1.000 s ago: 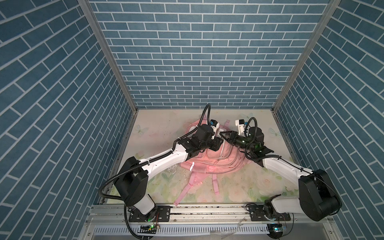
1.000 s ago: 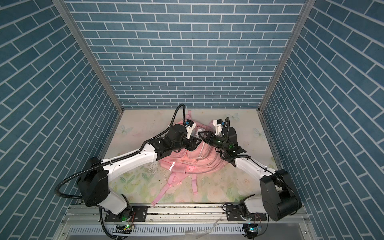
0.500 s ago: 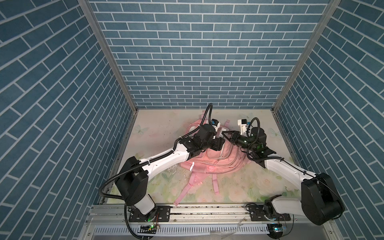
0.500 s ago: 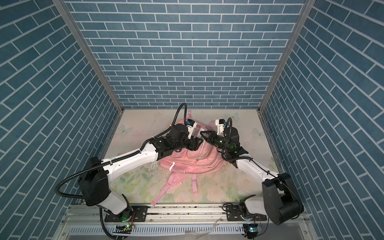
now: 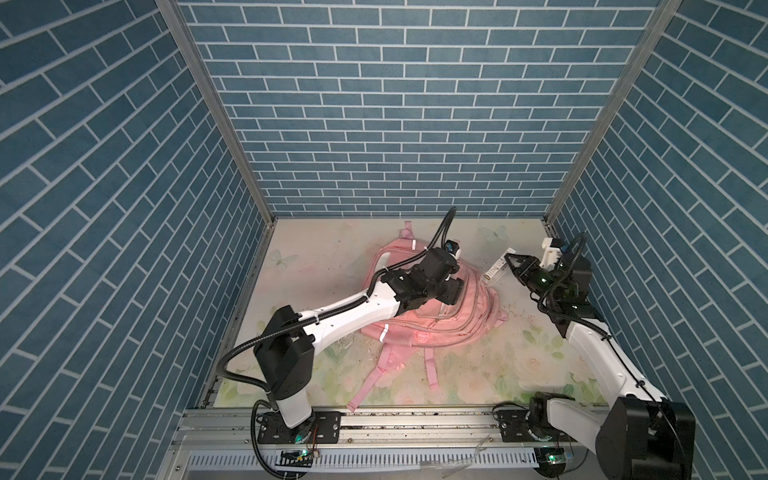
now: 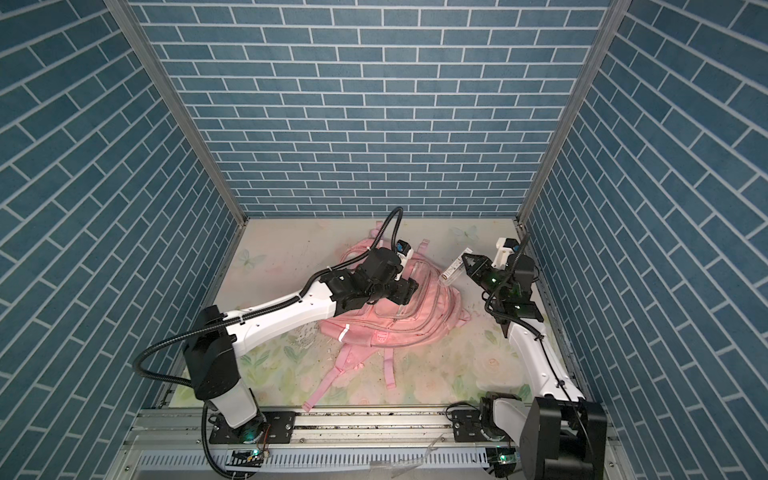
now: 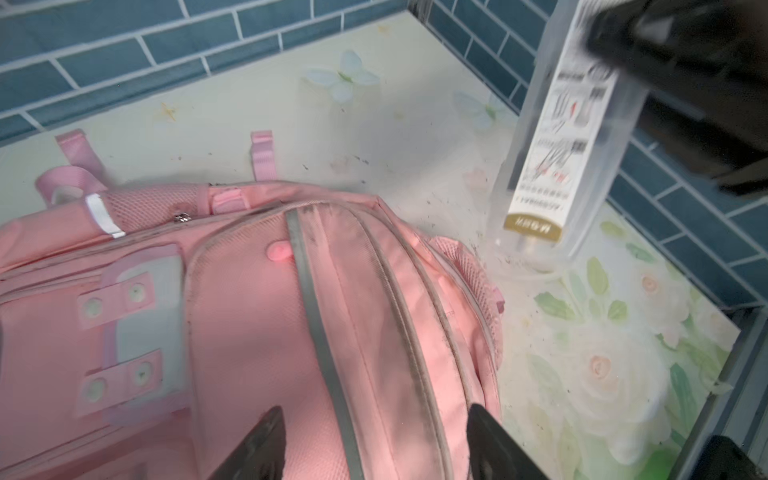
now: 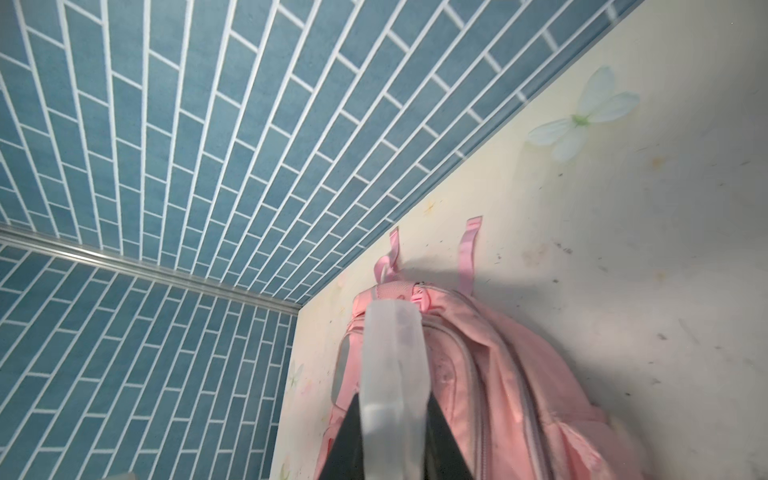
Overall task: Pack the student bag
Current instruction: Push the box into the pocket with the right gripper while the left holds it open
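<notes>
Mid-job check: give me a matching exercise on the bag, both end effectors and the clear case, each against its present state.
Things:
1. student bag
2. left end effector
3. right end effector
4. clear case

States:
A. shut on the case
B. pink, lying flat
C. tilted, gripped at one end
D. open, over the bag

Pairs: 1-B, 2-D, 3-A, 4-C

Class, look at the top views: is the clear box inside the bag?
No, the right gripper holds the clear box outside the bag, next to it.
</notes>
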Robot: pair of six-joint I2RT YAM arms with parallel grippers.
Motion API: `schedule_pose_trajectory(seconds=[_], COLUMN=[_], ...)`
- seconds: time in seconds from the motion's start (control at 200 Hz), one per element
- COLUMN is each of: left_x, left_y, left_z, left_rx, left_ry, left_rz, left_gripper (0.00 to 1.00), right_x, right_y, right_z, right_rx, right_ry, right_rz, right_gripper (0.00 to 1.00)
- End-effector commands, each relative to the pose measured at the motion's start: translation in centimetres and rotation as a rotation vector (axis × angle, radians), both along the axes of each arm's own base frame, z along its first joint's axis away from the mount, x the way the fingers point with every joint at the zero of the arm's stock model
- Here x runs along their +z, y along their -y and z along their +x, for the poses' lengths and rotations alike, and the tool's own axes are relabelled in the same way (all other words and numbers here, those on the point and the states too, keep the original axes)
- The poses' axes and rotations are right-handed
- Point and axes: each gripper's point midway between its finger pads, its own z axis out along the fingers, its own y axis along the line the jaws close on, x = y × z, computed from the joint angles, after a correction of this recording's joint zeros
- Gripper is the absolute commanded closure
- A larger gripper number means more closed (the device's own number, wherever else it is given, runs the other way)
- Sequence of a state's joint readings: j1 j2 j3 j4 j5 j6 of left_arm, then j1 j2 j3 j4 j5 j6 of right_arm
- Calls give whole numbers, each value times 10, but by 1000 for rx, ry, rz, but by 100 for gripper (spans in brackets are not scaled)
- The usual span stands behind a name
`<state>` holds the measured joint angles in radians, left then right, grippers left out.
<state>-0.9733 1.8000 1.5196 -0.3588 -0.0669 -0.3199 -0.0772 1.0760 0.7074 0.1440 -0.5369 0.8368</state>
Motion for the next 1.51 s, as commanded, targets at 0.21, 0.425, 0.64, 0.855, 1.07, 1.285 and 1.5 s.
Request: schedule_pose_trajectory(seconds=[0.21, 0.425, 0.64, 0.855, 1.07, 1.285, 1.5], left_x=[-38, -54, -68, -64, -46, -36, -1], left_y=[32, 45, 45, 41, 31, 12, 10], left_z=[-15, -20, -17, -11, -3, 14, 15], left_rx=[-35, -32, -10, 42, 89, 131, 148], left_ry=[-30, -56, -83, -80, -38, -41, -8], left_rz=[255, 306, 359, 361, 338, 314, 191], left_gripper=[30, 30, 31, 37, 56, 92, 100], right_x=[-13, -20, -25, -23, -23, -17, -13], right_y=[27, 26, 27, 25, 25, 19, 0], right_z=[-18, -22, -26, -29, -31, -30, -30], right_rx=[-38, -20, -9, -3, -1, 30, 88], right_ry=[-20, -29, -40, -31, -30, -22, -31], right_rz=[-54, -45, -54, -46, -44, -15, 70], right_gripper=[89, 89, 90, 90, 91, 92, 93])
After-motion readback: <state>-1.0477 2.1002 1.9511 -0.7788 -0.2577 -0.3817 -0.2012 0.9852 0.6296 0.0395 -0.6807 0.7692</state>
